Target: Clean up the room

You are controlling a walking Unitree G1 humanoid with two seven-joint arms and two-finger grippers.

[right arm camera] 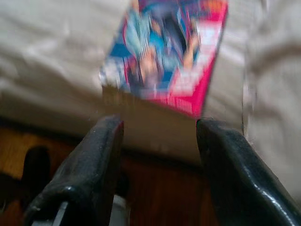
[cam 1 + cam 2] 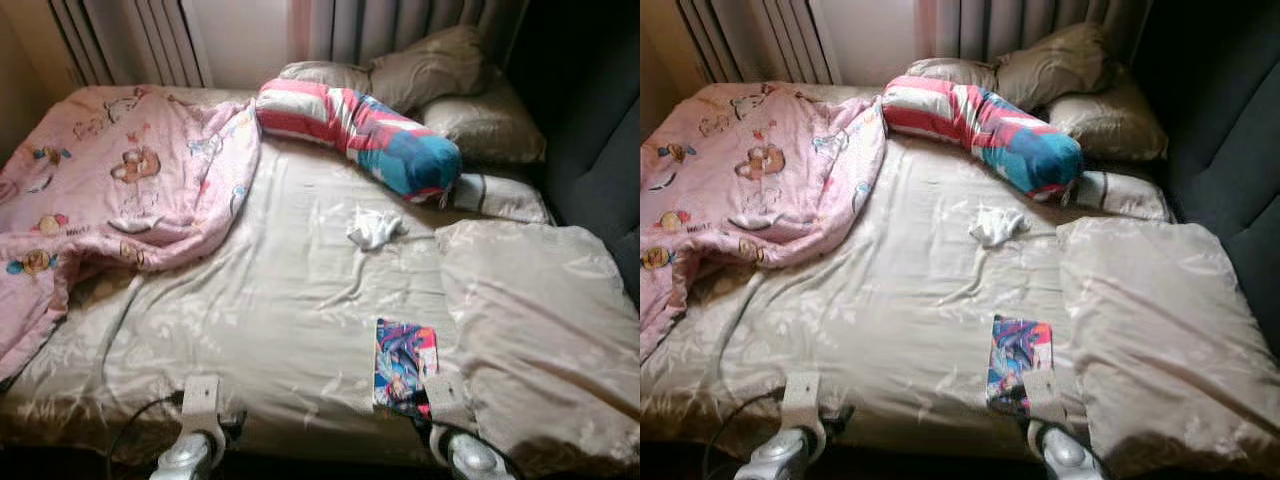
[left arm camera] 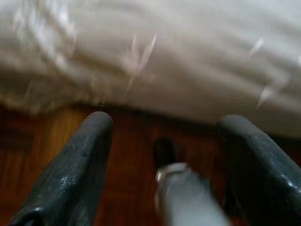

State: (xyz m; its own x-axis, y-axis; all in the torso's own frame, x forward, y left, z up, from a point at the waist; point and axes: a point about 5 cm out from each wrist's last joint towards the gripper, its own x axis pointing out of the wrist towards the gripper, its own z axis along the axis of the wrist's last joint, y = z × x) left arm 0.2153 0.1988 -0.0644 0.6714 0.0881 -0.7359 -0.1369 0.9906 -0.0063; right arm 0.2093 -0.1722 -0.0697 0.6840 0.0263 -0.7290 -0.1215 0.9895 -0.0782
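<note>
left gripper [image 3: 162, 155] jaws apart, right gripper [image 1: 160, 155] jaws apart

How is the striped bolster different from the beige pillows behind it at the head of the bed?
The striped bolster is a long roll in pink, white, red and blue; the beige pillows are flat, plain cushions. The bolster lies slantwise across the bed sheet, while the pillows are stacked in the corner near the curtains. Both are soft bedding at the bed's head.

Dim room, window glow, blurred wrist views
</note>
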